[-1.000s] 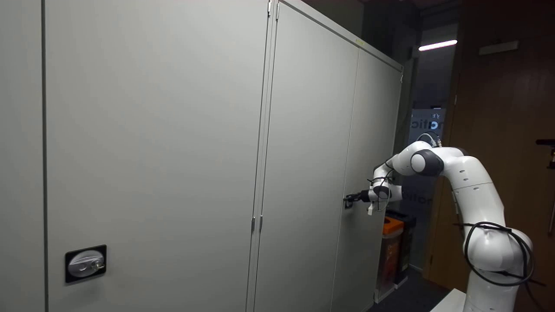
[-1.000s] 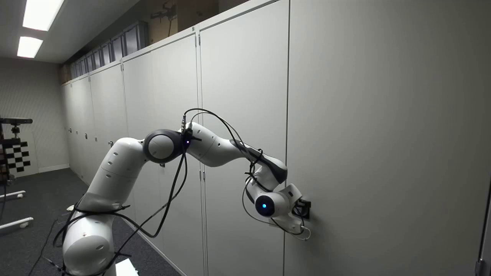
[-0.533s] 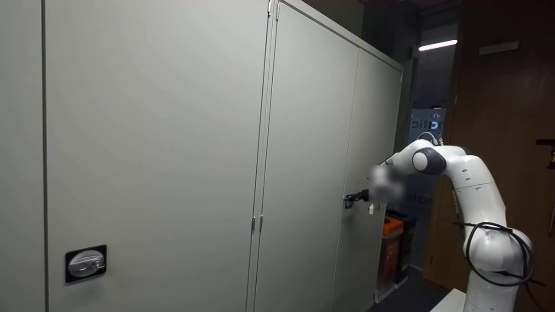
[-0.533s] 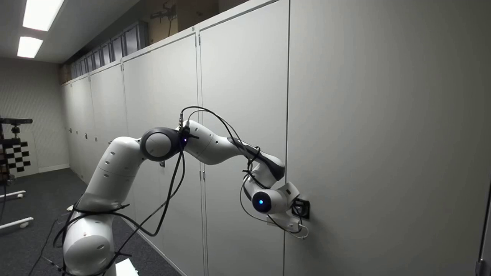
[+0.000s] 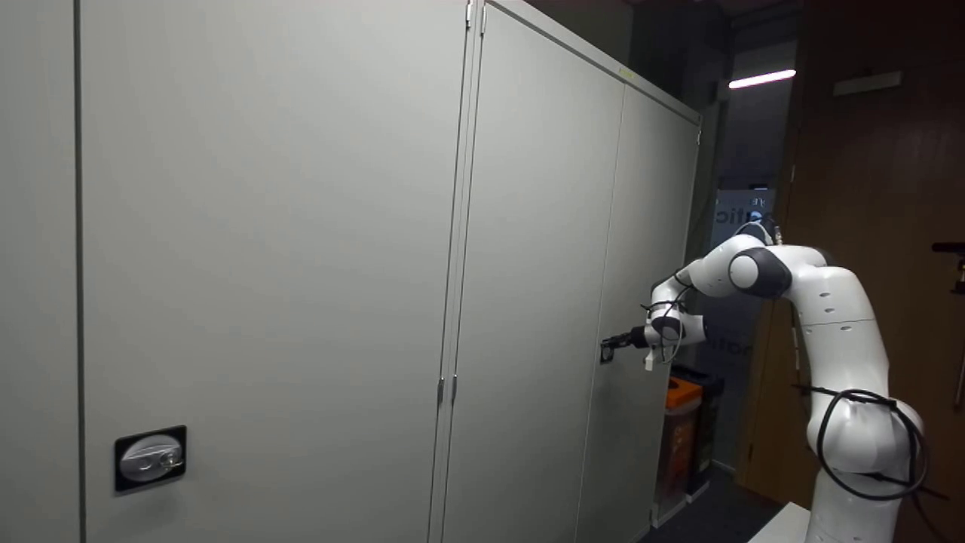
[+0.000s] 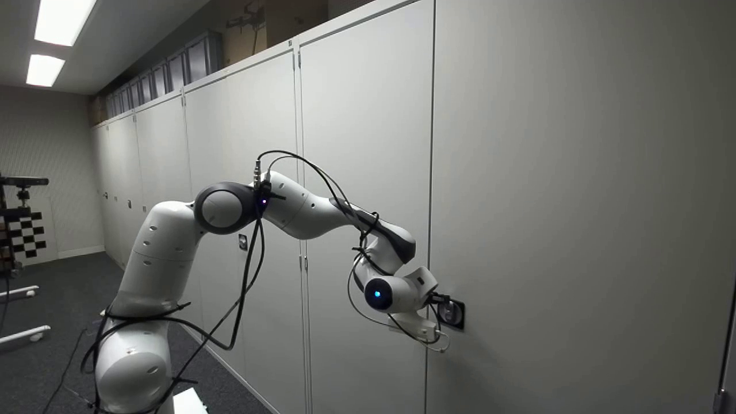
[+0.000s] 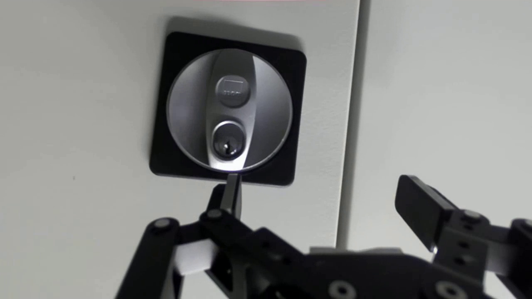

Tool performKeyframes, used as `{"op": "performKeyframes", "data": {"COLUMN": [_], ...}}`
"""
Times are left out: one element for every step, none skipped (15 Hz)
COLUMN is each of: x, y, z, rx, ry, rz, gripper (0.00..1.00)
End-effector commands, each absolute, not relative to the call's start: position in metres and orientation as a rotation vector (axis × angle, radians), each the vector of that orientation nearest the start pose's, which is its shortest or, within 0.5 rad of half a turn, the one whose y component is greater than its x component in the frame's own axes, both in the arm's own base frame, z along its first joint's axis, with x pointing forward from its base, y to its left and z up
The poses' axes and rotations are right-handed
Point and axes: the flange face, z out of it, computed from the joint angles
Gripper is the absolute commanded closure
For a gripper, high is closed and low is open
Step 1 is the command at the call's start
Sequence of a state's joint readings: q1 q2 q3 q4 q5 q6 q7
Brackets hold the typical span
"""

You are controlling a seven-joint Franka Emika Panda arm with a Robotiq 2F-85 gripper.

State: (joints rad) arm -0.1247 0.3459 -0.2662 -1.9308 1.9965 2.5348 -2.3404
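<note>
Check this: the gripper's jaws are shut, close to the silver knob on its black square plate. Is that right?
Not shut: the wrist view shows the gripper open, its fingers spread wide apart. It is indeed close to the silver knob on its black square plate.

Pale grey cabinets (image 6: pixel 362 144) over a dark floor (image 6: pixel 75 287).
One cabinet door (image 6: pixel 575 190) bears a black square plate (image 7: pixel 164 160) with a round metallic handle (image 7: pixel 230 108) and a keyhole (image 7: pixel 228 145) in it, just beside the door's long seam (image 7: pixel 352 133). Grey boxes (image 6: pixel 175 69) stand in a row on top of the cabinets. In an exterior view, the floor carries an orange-lidded bin (image 5: pixel 677 445) and a darker bin (image 5: pixel 705 430) beside it, near the cabinets' end; elsewhere, white wheeled feet (image 6: pixel 23 335) rest on that same floor.
</note>
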Motion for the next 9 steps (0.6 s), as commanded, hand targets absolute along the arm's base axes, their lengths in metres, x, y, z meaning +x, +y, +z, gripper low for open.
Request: {"op": "performKeyframes", "data": {"x": [0.559,0.555,0.550,0.545,0.539,0.533,0.526,0.519,0.511], "y": [-0.221,-0.217,-0.213,-0.209,-0.205,-0.202,-0.199,-0.196,-0.192], "z": [0.352,0.354,0.356,0.361,0.363,0.367,0.373,0.378,0.383], "rx": [-2.583,-2.598,-2.612,-2.640,-2.668,-2.706,-2.748,-2.793,-2.834], "ry": [-0.375,-0.365,-0.356,-0.342,-0.329,-0.321,-0.319,-0.322,-0.331], "rz": [-1.707,-1.694,-1.679,-1.658,-1.638,-1.618,-1.586,-1.553,-1.511], "gripper": [0.00,0.00,0.00,0.00,0.00,0.00,0.00,0.00,0.00]}}
